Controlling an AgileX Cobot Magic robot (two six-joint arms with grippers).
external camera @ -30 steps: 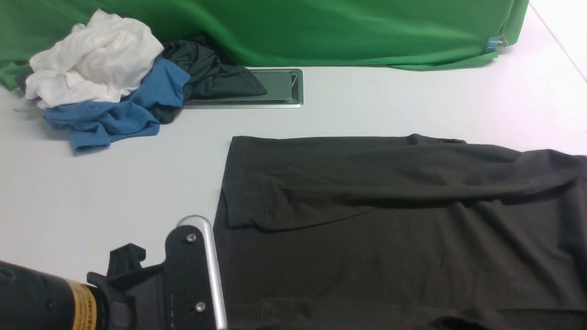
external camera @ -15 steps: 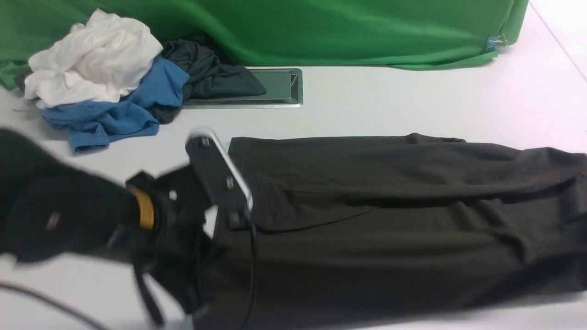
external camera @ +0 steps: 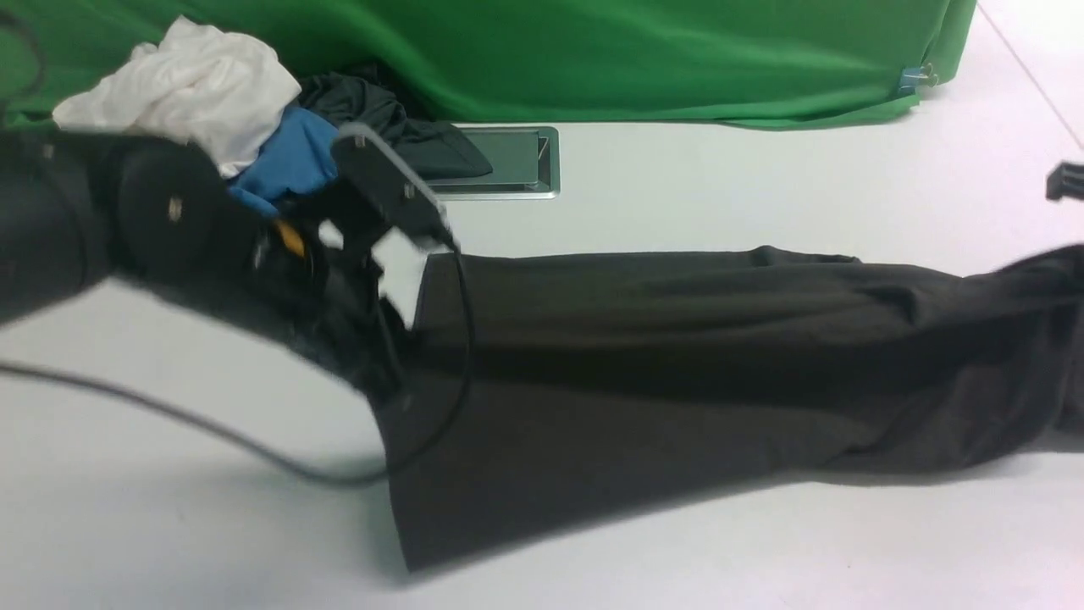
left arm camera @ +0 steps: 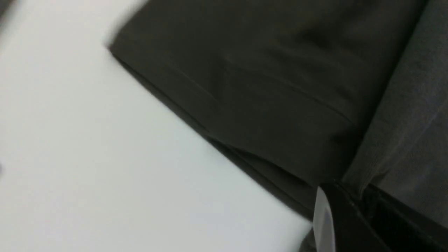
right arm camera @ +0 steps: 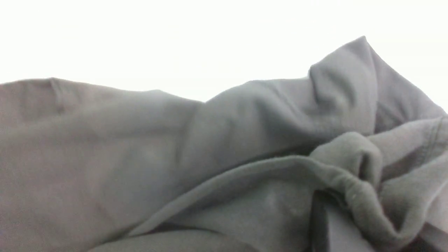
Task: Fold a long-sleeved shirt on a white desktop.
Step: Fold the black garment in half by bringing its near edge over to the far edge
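Note:
The long-sleeved shirt (external camera: 677,356) is dark charcoal and stretches across the white desktop (external camera: 720,195) from the middle to the right edge. Its near edge is lifted off the desk and hangs as a flap. My left gripper (external camera: 385,373) is blurred at the shirt's left end. In the left wrist view it (left arm camera: 353,190) is shut, with the hem of the shirt (left arm camera: 280,87) pinched in it. In the right wrist view my right gripper (right arm camera: 350,206) is shut on a bunched fold of the shirt (right arm camera: 140,157). Only a black part of the right arm (external camera: 1065,180) shows in front.
A pile of white (external camera: 186,85), blue (external camera: 292,157) and dark (external camera: 398,127) garments lies at the back left, partly over a silver hatch (external camera: 517,161). A green backdrop (external camera: 593,51) runs along the back. The left arm's cable (external camera: 212,432) trails over the near desk.
My left arm has moved back from the near edge with the shirt's hem. The near half of the shirt has lifted and its right end has risen too.

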